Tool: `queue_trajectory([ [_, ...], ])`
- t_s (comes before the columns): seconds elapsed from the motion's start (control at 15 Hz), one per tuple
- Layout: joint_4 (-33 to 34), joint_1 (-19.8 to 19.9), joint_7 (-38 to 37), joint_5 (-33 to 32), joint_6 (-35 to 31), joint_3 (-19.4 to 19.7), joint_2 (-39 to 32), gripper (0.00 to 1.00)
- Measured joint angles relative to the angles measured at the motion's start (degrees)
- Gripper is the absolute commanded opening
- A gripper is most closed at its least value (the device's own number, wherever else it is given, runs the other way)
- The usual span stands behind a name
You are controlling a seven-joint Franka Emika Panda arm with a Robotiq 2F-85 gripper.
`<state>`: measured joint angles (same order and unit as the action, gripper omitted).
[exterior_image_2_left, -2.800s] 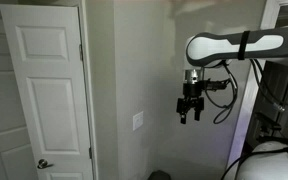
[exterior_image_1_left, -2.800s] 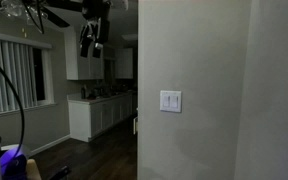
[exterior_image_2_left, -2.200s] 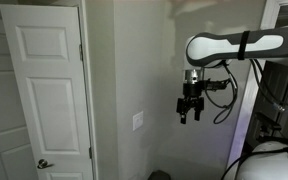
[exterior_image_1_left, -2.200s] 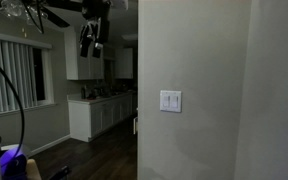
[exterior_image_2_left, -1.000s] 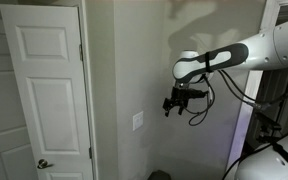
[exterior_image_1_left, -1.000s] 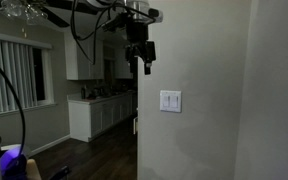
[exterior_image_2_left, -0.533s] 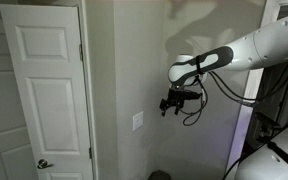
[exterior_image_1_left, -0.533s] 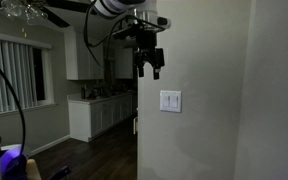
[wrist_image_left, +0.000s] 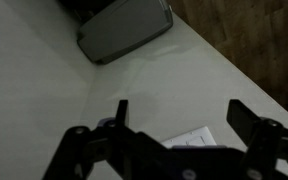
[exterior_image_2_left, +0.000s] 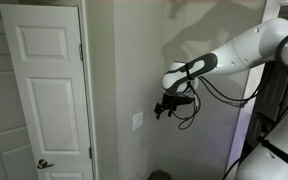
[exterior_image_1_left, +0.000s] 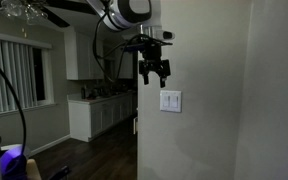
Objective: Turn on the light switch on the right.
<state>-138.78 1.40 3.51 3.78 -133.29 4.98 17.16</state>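
A small white two-gang wall plate with two narrow toggles sits on the beige wall; the light switch is its right-hand toggle. The plate also shows in an exterior view and at the bottom of the wrist view. My gripper hangs just above and left of the plate, close to the wall, and is apart from the plate. Its two fingers are spread wide with nothing between them in the wrist view.
A white panelled door stands left of the wall. The wall's outer corner borders a dim kitchen with white cabinets and a blinded window. A ceiling fan hangs above. A wall corner lies right of the plate.
The arm has swung from well away toward the wall and lowered; the open gripper now sits just above the switch plate. The toggles look unchanged.
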Motion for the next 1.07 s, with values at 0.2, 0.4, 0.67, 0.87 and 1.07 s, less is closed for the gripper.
queue_trajectory([
  [0.2, -0.24, -0.27, 2.61, 0.0, -4.48, 0.0, -2.05, 1.0],
  [0.4, -0.35, -0.92, 5.91, 1.54, -5.1, 0.21, -3.59, 1.0],
  [0.67, -0.3, -1.76, 7.73, 2.8, -4.62, 0.56, -4.29, 1.0],
  [0.87, -0.28, -1.76, 7.75, 2.8, -4.57, 0.6, -4.29, 1.0],
  [1.07, -0.37, -1.83, 7.75, 2.8, -5.33, 0.39, -4.47, 1.0],
])
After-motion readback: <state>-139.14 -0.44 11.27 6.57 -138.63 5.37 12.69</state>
